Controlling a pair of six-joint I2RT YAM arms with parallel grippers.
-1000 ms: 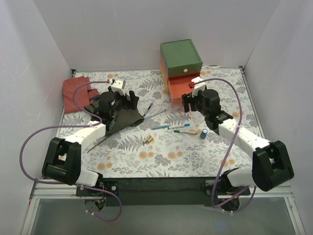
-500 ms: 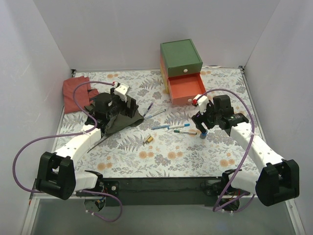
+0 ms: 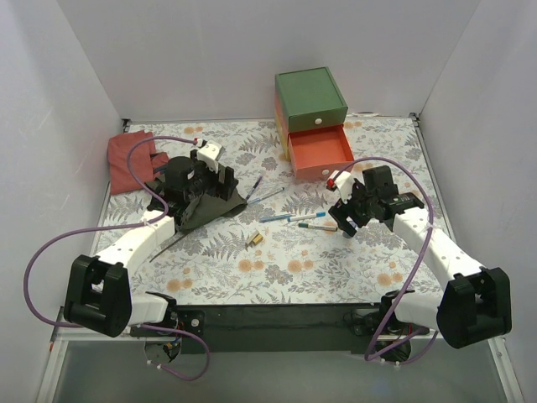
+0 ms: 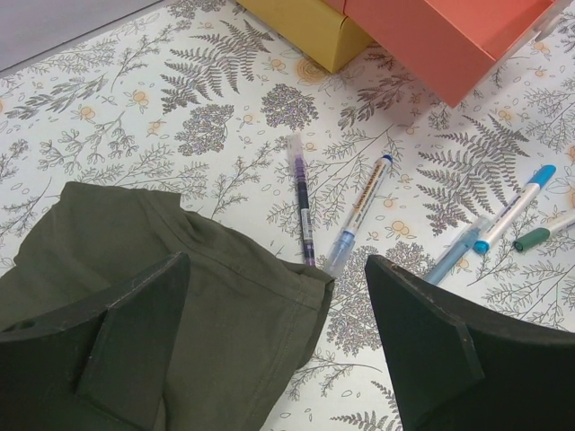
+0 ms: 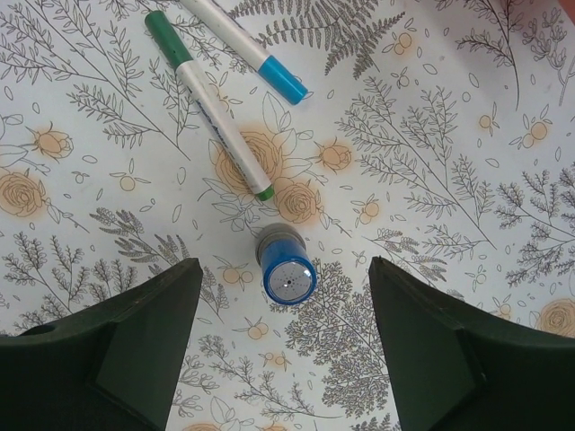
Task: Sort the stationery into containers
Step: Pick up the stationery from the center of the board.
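The green-topped chest (image 3: pixel 310 99) stands at the back, its red-orange drawer (image 3: pixel 320 154) pulled open. Several pens lie mid-table: a purple pen (image 4: pixel 302 202), a white pen with a blue tip (image 4: pixel 359 214), a blue-capped marker (image 5: pixel 252 49) and a green-capped marker (image 5: pixel 211 99). A small blue cylinder (image 5: pixel 286 274) stands upright. My right gripper (image 5: pixel 283 269) is open just above it, one finger on each side, not touching. My left gripper (image 4: pixel 278 260) is open and empty over the edge of the dark green cloth (image 4: pixel 180 305). A tiny brass piece (image 3: pixel 254 240) lies nearer the front. The round tin is out of view.
A red cloth (image 3: pixel 130 159) lies at the back left. The yellow drawer (image 4: pixel 305 27) is shut below the open one. White walls close in the table on three sides.
My right gripper has moved from the open drawer's front toward me and down over the blue cylinder. My left arm has shifted slightly above the dark green cloth.
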